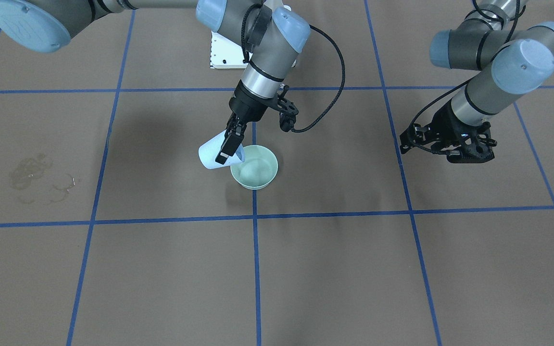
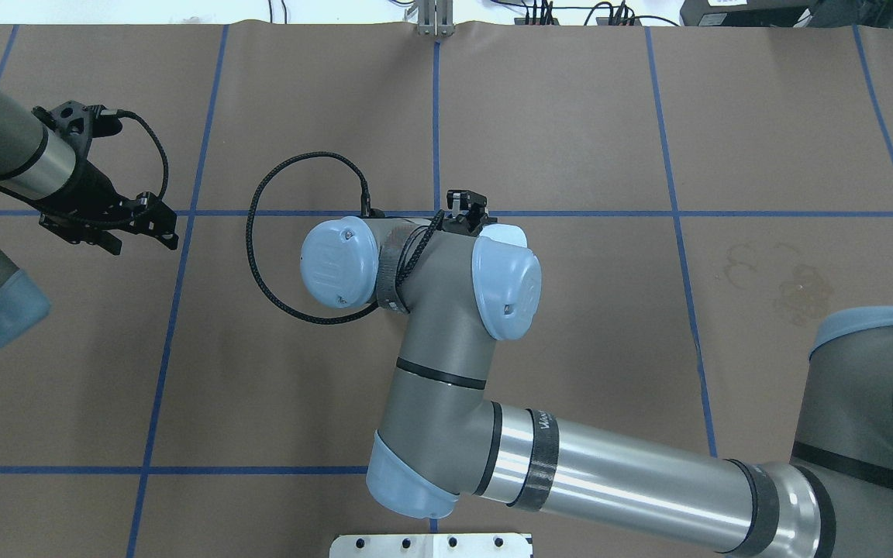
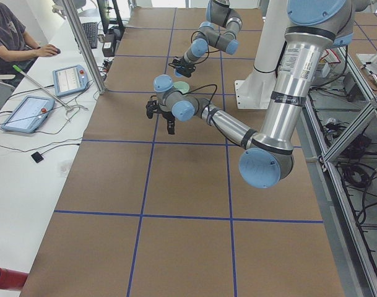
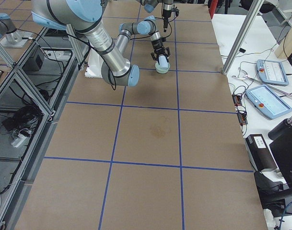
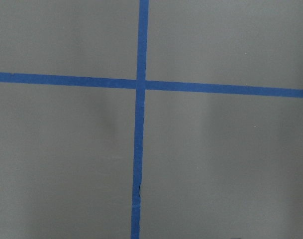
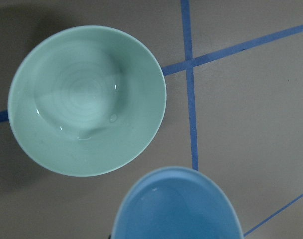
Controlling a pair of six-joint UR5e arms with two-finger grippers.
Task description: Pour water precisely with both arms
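Holding a light-blue cup (image 1: pixel 211 154) tipped hard on its side, the right gripper (image 1: pixel 224 149) is clamped on the cup wall, right at the rim of the green bowl (image 1: pixel 258 180). The cup's mouth faces the bowl; can't tell if the two touch. The water (image 6: pixel 86 127) sits as a shallow pool in the bottom of the bowl, just faint ripples and a few white glints. The left gripper (image 2: pixel 140 239) hangs well off to one side of the bowl, fingers spread, nothing in them, over a cross of blue tape (image 5: pixel 139 83). Dried stains (image 1: pixel 41 178) mark the brown table (image 1: pixel 334 269) well off on the bowl's other side.
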